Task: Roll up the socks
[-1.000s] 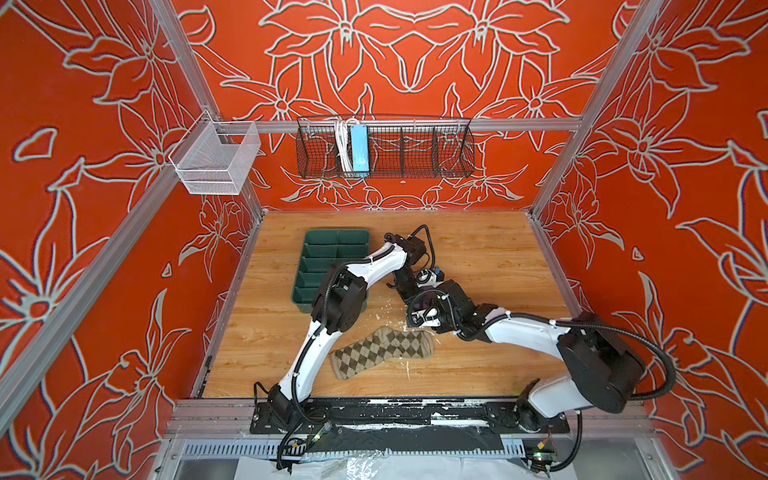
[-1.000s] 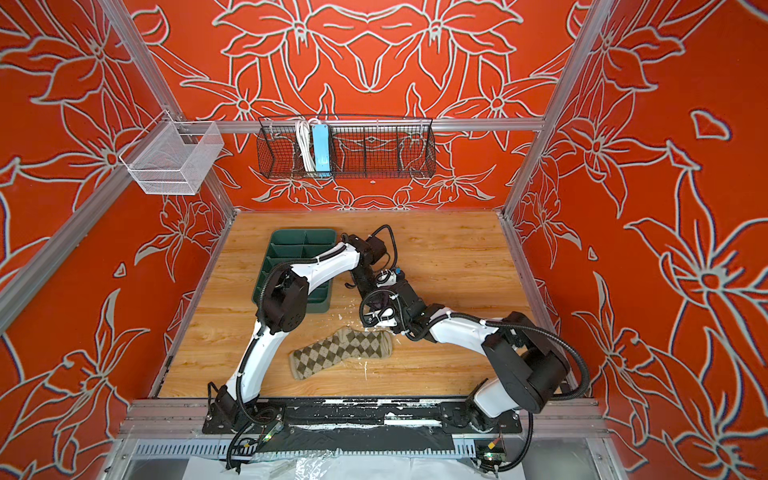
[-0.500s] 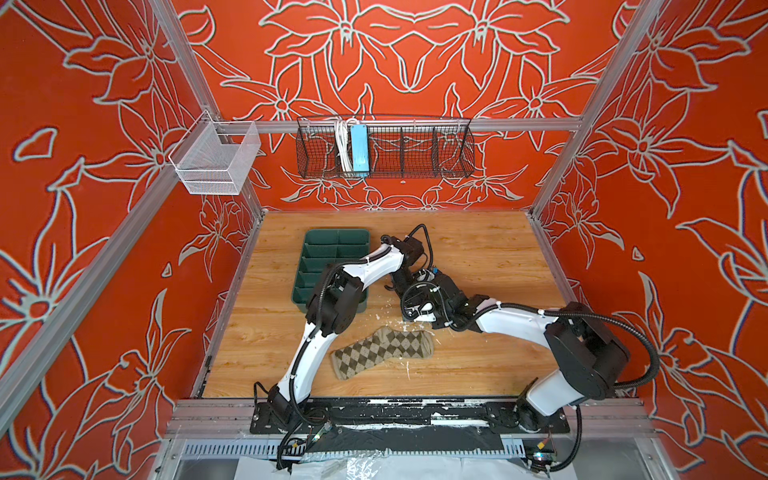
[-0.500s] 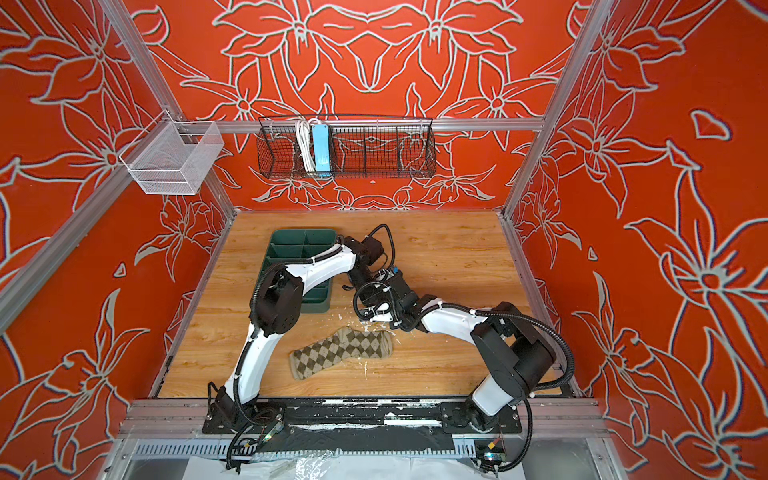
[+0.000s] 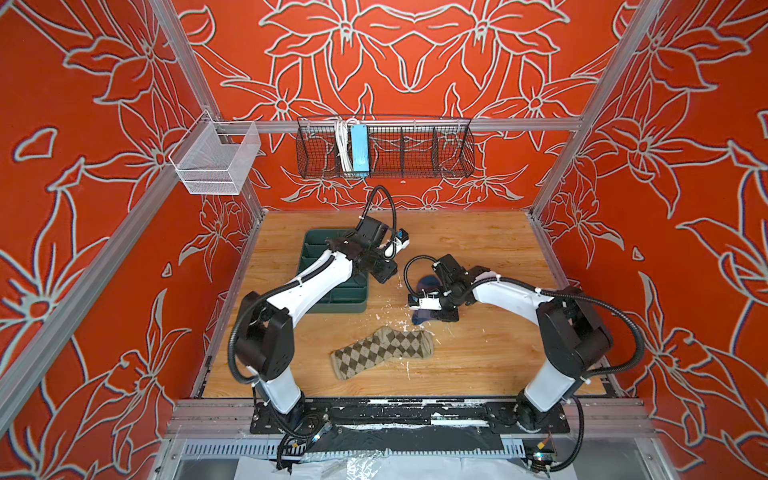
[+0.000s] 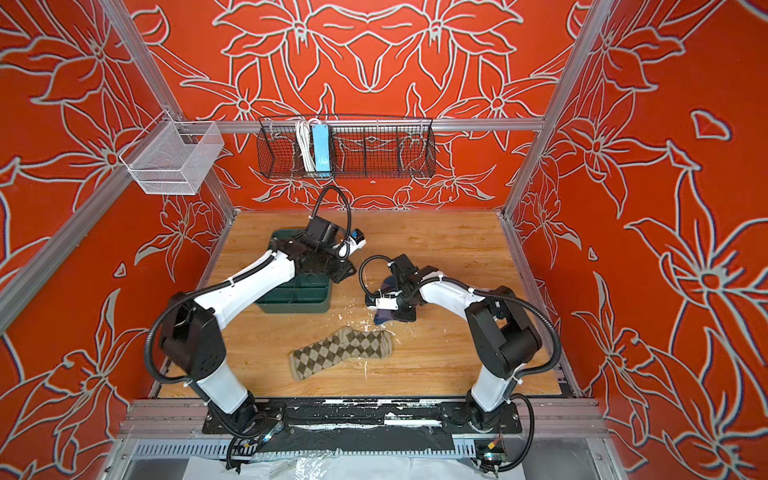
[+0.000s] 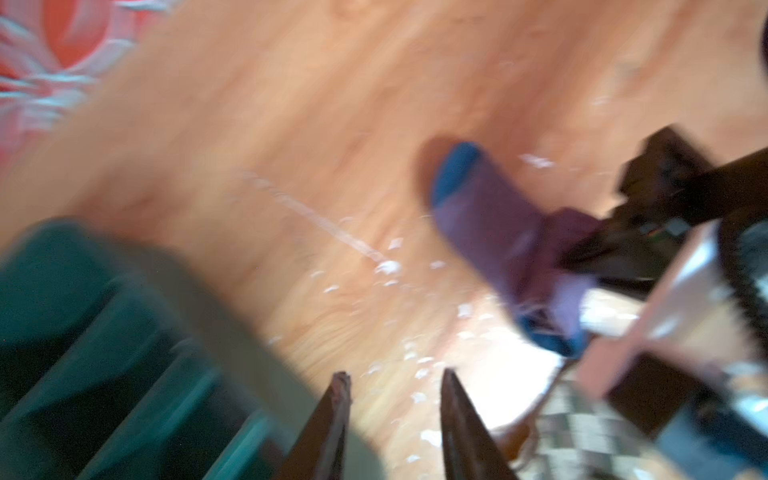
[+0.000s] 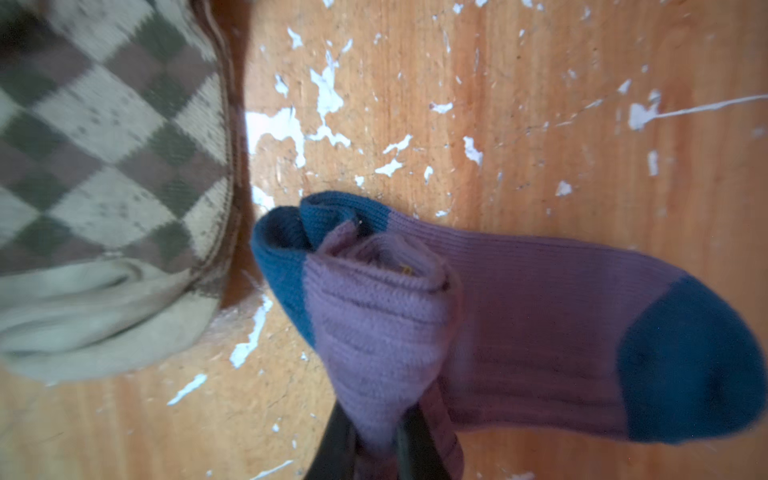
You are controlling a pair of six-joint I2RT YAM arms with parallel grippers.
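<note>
**As the Arms Parted, the Right One Kept the Purple Sock**

Whereas a second earlier both end effectors had crowded together over the middle of the bench (image 5: 478, 357), they now stood apart. The left end effector (image 7: 395, 380) had drawn back toward the green tray (image 5: 345, 306) and its jaws had parted; the left wrist view, though blurred, showed nothing between them. The right end effector (image 8: 374, 442) had stayed about where it was and clamped down on a bunched fold of the purple sock (image 8: 519, 324).

The left arm reached across the tray with its elbow bent, its end effector (image 5: 384, 274) hanging just past the tray's right side. The right arm stretched in from the right, wrist turned down over the purple sock (image 5: 428, 284), which lay partly on the bench, its navy toe flat on the wood.

Two socks were in view. The argyle sock (image 5: 382, 353) lay flat and unrolled near the front, just beside the purple one, in the same place as before. Two arms and one tray completed the count.
</note>
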